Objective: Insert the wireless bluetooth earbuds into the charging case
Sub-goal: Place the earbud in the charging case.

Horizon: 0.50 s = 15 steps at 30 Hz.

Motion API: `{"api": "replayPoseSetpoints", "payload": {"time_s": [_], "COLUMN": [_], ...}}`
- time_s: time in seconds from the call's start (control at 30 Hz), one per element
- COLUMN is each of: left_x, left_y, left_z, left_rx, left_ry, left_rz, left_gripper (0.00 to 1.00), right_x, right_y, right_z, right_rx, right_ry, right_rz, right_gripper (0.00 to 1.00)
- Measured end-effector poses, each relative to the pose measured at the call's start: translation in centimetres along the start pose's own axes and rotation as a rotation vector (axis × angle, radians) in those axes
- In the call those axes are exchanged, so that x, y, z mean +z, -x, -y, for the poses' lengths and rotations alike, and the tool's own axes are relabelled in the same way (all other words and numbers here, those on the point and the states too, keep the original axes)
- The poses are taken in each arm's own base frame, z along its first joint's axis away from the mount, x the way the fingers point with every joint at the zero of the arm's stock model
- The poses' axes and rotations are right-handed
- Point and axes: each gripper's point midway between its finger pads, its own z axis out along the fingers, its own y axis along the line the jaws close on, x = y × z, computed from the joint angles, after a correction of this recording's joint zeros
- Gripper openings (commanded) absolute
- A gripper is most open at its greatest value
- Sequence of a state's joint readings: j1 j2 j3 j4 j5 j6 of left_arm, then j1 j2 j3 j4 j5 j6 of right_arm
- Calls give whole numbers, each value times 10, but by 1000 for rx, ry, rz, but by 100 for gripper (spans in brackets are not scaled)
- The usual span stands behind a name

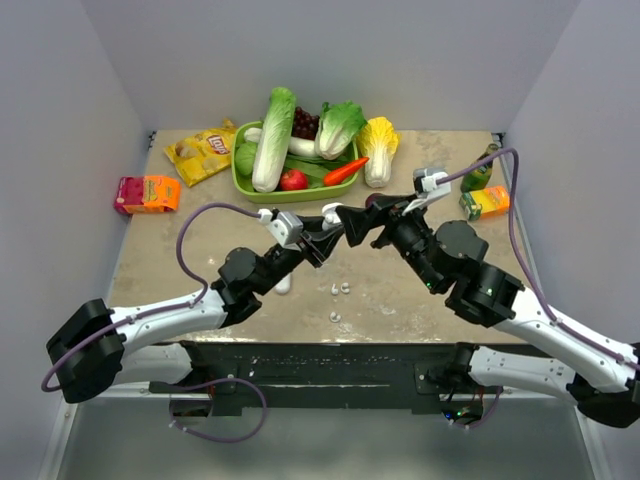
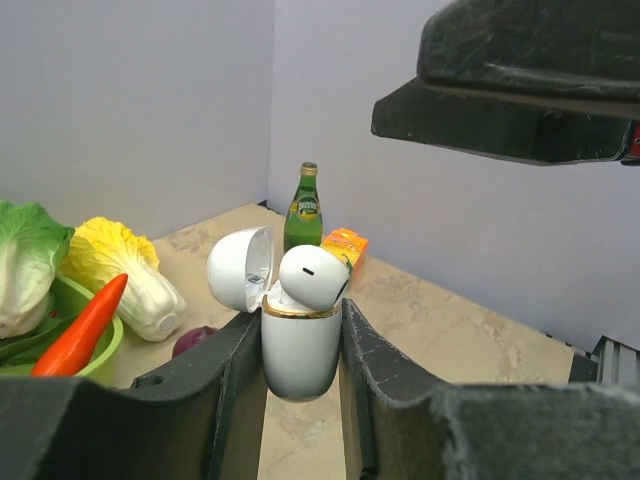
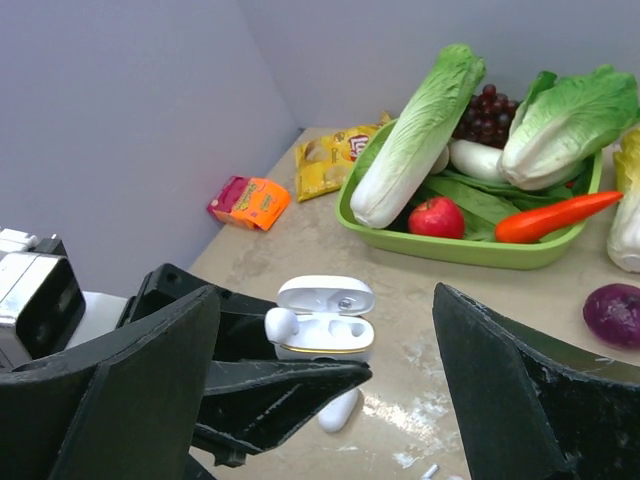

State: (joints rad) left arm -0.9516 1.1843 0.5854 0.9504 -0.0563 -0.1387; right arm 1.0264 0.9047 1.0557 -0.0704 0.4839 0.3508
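My left gripper (image 2: pixel 300 335) is shut on the charging case (image 2: pixel 298 350), a white box held upright above the table with its lid (image 2: pixel 240 268) swung open. One earbud (image 2: pixel 312 275) sits in the case, its rounded head sticking out above the gold rim. In the right wrist view that earbud (image 3: pixel 281 323) fills the left slot of the case (image 3: pixel 322 340); the right slot is empty. A rounded white object lies on the table below the case, also visible from above (image 1: pixel 284 285). My right gripper (image 3: pixel 328 300) hangs open just over the case with nothing between its fingers.
A green tray (image 1: pixel 240 188) of vegetables stands at the back, a yellow cabbage (image 1: pixel 378 148) beside it. A chips bag (image 1: pixel 203 152) and a pink-orange carton (image 1: pixel 147 193) lie at the left; a green bottle (image 1: pixel 480 170) and juice box (image 1: pixel 487 202) at the right. Small white bits (image 1: pixel 340 289) lie mid-table.
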Motion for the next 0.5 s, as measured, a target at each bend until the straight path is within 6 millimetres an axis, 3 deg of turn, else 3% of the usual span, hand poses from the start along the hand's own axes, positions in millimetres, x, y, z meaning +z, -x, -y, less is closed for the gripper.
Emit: {"api": "replayPoseSetpoints", "payload": {"time_s": [0.3, 0.5], "left_x": [0, 0], "left_y": [-3, 1], "left_z": [0, 1], "left_rx": [0, 0], "left_ry": [-1, -6], "left_rz": [-7, 3], "left_gripper": [0, 0], "right_x": [19, 17], "right_y": [-42, -43], "right_z": [-7, -5], "right_rx": [-55, -58], "right_ry": [17, 12], "right_rz": [-127, -132], "right_gripper": [90, 90]}}
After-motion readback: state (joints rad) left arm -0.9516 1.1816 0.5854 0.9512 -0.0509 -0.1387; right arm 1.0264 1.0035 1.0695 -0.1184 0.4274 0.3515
